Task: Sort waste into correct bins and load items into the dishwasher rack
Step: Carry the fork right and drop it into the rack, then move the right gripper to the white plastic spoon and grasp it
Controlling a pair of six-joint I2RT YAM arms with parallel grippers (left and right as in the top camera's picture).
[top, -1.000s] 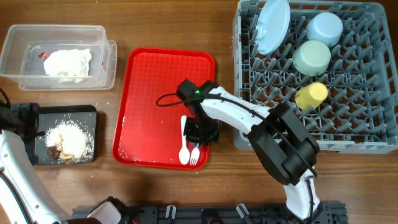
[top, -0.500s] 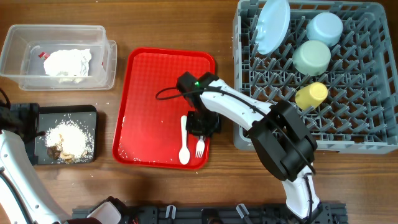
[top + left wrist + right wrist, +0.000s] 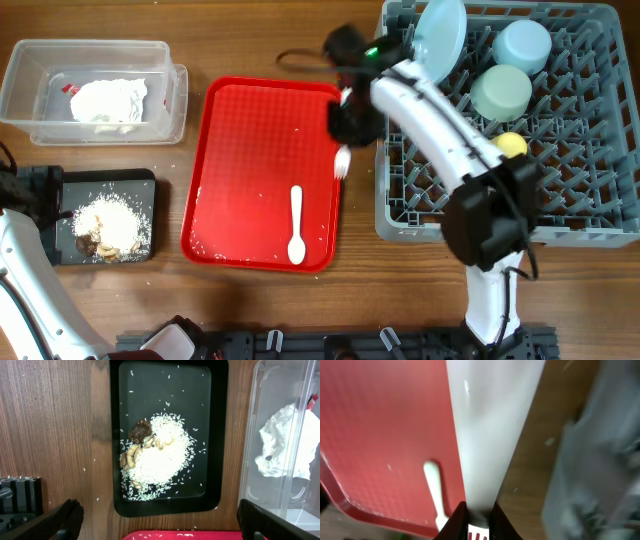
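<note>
My right gripper point(image 3: 343, 130) is shut on the white plastic fork point(image 3: 342, 160) and holds it in the air over the red tray's right edge, beside the grey dishwasher rack point(image 3: 500, 215). The fork's handle fills the right wrist view point(image 3: 490, 435). The white spoon point(image 3: 296, 224) lies on the red tray point(image 3: 250, 150). The plate point(image 3: 440, 40), pale blue bowl point(image 3: 522, 45), mint green bowl point(image 3: 501, 91) and yellow cup point(image 3: 510, 145) stand in the rack. My left gripper point(image 3: 155, 525) is open over the black tray point(image 3: 167, 435) of rice and food scraps point(image 3: 150, 455).
The clear plastic box point(image 3: 95, 90) at the far left holds the crumpled napkin point(image 3: 108, 100) and the red-and-white wrapper point(image 3: 68, 88). Grains of rice are scattered on the red tray and on the wood around the black tray point(image 3: 105, 215).
My right gripper has lifted the fork off the red tray and carried it up and right toward the rack. The spoon stays on the tray. The left arm has not moved.
</note>
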